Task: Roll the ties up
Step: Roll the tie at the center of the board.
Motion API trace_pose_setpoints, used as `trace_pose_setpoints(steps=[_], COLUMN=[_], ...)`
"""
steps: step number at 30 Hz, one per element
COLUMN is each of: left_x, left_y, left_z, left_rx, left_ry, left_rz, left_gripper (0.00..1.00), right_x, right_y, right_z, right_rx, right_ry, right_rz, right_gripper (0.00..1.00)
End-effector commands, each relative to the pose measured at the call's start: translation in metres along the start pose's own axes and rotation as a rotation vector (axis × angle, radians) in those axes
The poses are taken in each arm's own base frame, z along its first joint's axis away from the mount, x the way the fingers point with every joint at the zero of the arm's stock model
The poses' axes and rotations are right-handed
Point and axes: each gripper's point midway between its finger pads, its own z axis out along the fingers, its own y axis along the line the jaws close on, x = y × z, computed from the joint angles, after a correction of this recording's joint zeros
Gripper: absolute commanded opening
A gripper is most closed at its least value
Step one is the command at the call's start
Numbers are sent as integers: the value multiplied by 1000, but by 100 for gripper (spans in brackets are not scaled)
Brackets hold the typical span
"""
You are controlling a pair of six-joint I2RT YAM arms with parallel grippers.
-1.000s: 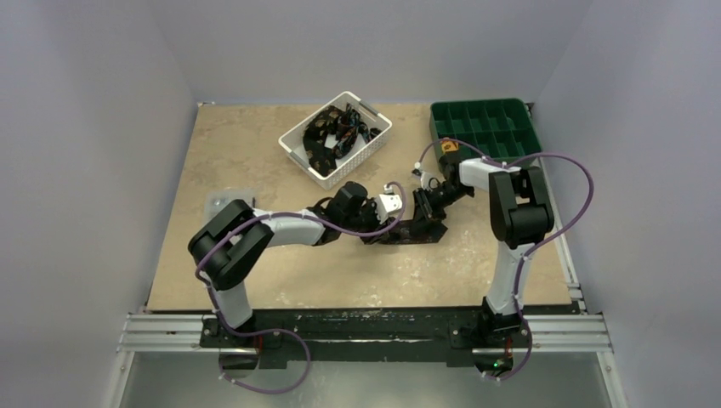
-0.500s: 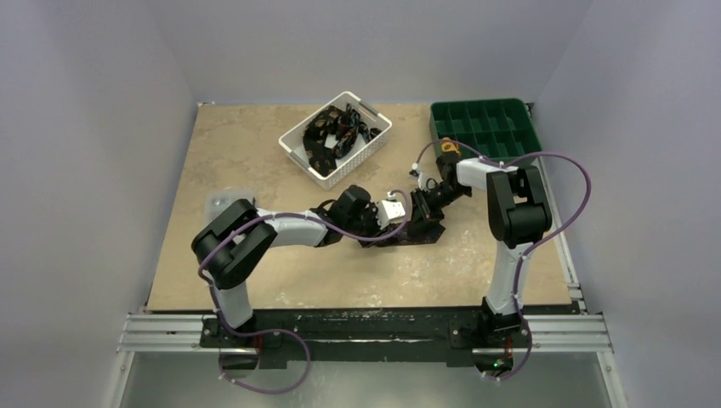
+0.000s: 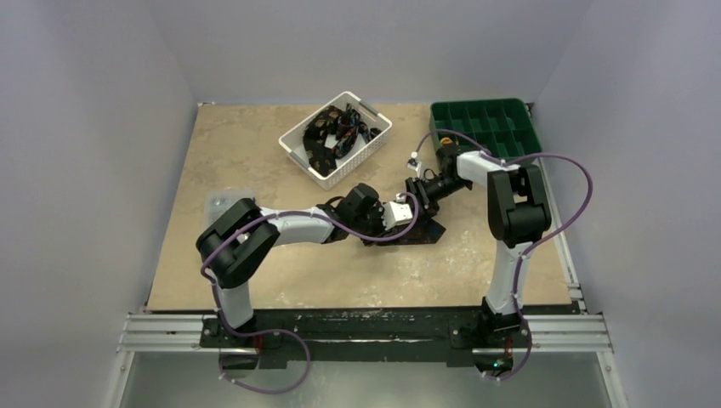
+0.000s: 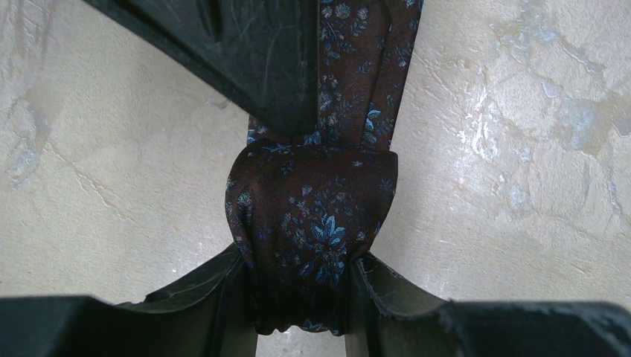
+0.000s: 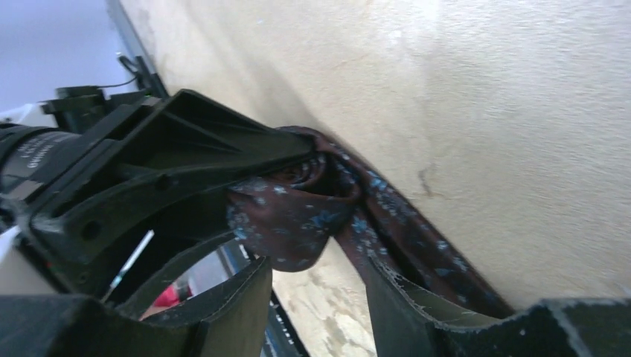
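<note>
beige table [image 3: 255, 263], centre: left gripper [image 4: 301, 271] clamps the half-rolled tie [image 4: 312, 201], soft, light, slippery cloth, likely best pinched across the coil's sides. right gripper [image 5: 316, 286] stands parted over its flat tail. farther, spare ties [image 3: 333, 134] fill a basket [image 3: 302, 163].

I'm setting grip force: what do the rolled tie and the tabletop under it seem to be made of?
The dark brown necktie with small bluish flowers looks like woven silk or polyester, slightly lustrous: fine weave, soft folds. The beige tabletop looks like stone-look laminate or tile, semi-gloss: mottled veining, glare patches. Which, I cannot tell.
</note>
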Motion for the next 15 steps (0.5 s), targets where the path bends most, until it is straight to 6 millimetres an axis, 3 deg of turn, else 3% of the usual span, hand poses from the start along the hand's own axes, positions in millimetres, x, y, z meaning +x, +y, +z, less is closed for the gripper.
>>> trace_pose_setpoints(steps=[1,7,11,13,15], left_x=[45,47,45,43,42], left_y=[-12,-14,-14,-15,-17], left_z=[2,1,0,0,0], left_rx=[32,43,44,49,63], left_ry=[167,172,164,157,146], left_rz=[-10,-15,-12,-12,-11], left_gripper=[28,30,31,32,34], right_x=[-5,-6,-8,-9,-5], right_y=[38,41,25,18,10], right_z=[1,21,30,34,37], right_rx=[-142,-146,-103,-86,-61], right_ry=[-42,-14,-12,-14,0], right_rz=[15,-13,-23,-26,-28], right_gripper=[50,55,54,43,23])
